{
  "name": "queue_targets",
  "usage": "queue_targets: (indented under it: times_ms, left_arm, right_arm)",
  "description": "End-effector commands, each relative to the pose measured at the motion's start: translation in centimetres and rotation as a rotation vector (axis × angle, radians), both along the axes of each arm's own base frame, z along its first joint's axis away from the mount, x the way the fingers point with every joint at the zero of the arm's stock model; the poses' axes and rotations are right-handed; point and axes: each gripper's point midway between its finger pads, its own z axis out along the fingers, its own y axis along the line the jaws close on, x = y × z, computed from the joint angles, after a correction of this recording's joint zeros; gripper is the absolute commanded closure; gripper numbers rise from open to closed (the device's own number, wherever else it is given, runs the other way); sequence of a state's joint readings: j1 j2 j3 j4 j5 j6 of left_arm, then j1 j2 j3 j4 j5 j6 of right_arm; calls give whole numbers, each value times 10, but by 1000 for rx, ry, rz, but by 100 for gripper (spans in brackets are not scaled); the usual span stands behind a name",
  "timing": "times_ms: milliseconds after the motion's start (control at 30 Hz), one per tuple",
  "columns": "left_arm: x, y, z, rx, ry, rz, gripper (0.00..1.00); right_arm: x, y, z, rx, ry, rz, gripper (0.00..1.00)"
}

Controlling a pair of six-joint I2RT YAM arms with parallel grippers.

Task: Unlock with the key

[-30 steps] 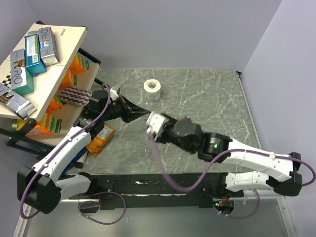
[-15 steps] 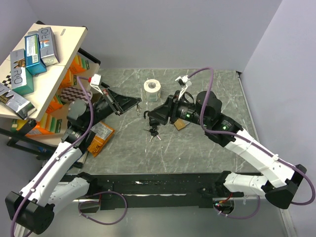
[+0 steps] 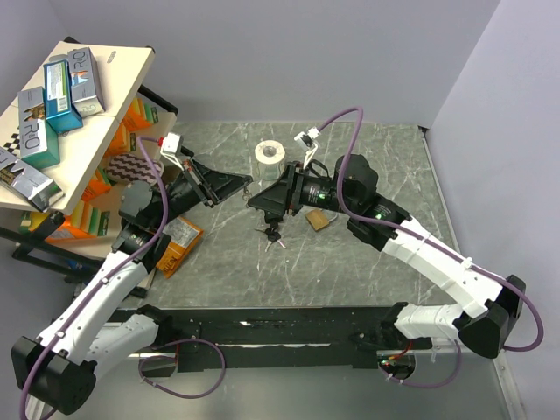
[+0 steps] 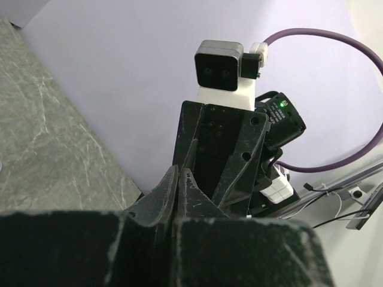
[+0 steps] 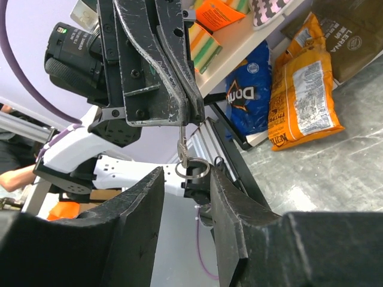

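Since half a second ago the right hand (image 3: 256, 203) has pushed left and narrowed. It now stands half open, holding nothing, nose to nose with the left hand (image 3: 236, 185), which is clamped on a thin silver blade with a wire ring (image 5: 182, 143). That blade hangs upright straight ahead of the right hand's gap. The bunch of black-headed, silver-bladed keys (image 3: 273, 234) lies on the grey marbled table (image 3: 376, 166) just below the right hand, the nearer one.
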State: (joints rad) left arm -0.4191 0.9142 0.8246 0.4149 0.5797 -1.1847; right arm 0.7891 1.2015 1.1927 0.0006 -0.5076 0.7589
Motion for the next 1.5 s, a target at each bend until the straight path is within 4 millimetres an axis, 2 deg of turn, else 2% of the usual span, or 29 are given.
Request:
queue_targets:
  times_ms: [0, 267, 433, 500, 533, 633, 667, 700, 767, 800, 833, 867, 900, 933, 967, 1000, 1033, 1067, 1100, 1133, 1167, 1233, 1267, 1300, 1333, 1367, 1433, 1467]
  left_arm:
    - [-9, -2, 14, -22, -76, -28, 99]
    - [-8, -4, 12, -18, -68, -36, 99]
    - [-6, -7, 9, -21, -57, -48, 99]
    - [-6, -8, 9, -20, -56, -47, 99]
    - [-5, -8, 9, -19, -56, -46, 99]
    - [-2, -9, 7, -9, -47, -42, 99]
    - [0, -10, 6, -2, -40, -41, 99]
    - [5, -12, -2, 22, -17, -37, 85]
    - [12, -15, -6, 71, -8, -30, 48]
    - [25, -19, -36, 185, 38, -16, 20]
    - [32, -20, -31, 230, 23, -1, 13]
    - [40, -21, -40, 290, 29, 10, 9]
    - [55, -25, -68, 408, 34, 18, 7]
    - [59, -24, -76, 474, 64, 18, 6]
    - [65, -27, -87, 534, 73, 32, 3]
    - [75, -31, -109, 615, 61, 24, 2]
    - [77, -34, -114, 661, 64, 21, 1]
    - [81, -46, -134, 722, 75, 4, 1]
    - [83, -51, -143, 771, 43, -8, 1]
    - [85, -57, -148, 800, 36, -23, 1]
    - [86, -69, -170, 852, 41, -63, 1]
    - [94, -78, -184, 895, 49, -67, 4]
    - [100, -84, -207, 932, 74, -87, 4]
    - [104, -88, -216, 948, 76, -93, 4]
    - [108, -92, -220, 960, 74, -96, 4]
    - [112, -98, -239, 993, 82, -118, 4]
    - [124, -109, -244, 1019, 51, -111, 4]
    - [125, -118, -265, 1066, 44, -136, 4]
  right_arm:
    - [-2, 0, 36, 85, -67, 14, 57]
    - [0, 4, 39, 84, -89, 21, 69]
    - [3, 5, 39, 83, -100, 18, 73]
    - [3, 6, 39, 85, -104, 19, 80]
    - [3, 6, 39, 84, -103, 21, 88]
    - [5, 7, 36, 79, -99, 18, 100]
    - [6, 5, 34, 76, -94, 10, 100]
    - [8, 4, 32, 74, -88, 1, 100]
    - [19, -5, 22, 67, -46, -50, 100]
    - [24, -10, 16, 62, -23, -74, 100]
    - [31, -15, -2, 40, 5, -94, 100]
    - [41, -29, -6, 33, 4, -149, 100]
    - [48, -38, -15, 14, 16, -191, 100]
    - [49, -51, -28, -14, 36, -228, 100]
    - [59, -63, -37, -43, 42, -296, 100]
    - [68, -81, -44, -67, 61, -363, 100]
    - [68, -95, -46, -72, 56, -405, 100]
    - [71, -108, -52, -97, 61, -462, 100]
    - [75, -122, -52, -101, 56, -507, 100]
    - [69, -132, -48, -89, 37, -526, 100]
    - [68, -138, -48, -90, 34, -543, 100]
    - [63, -154, -40, -79, 16, -589, 100]
    - [61, -159, -39, -87, 7, -603, 100]
    - [59, -166, -43, -109, 19, -633, 100]
    - [54, -172, -36, -104, -4, -648, 100]
    - [52, -175, -37, -112, -4, -658, 100]
    - [45, -183, -35, -127, -6, -681, 100]
    - [42, -186, -34, -130, -7, -687, 100]
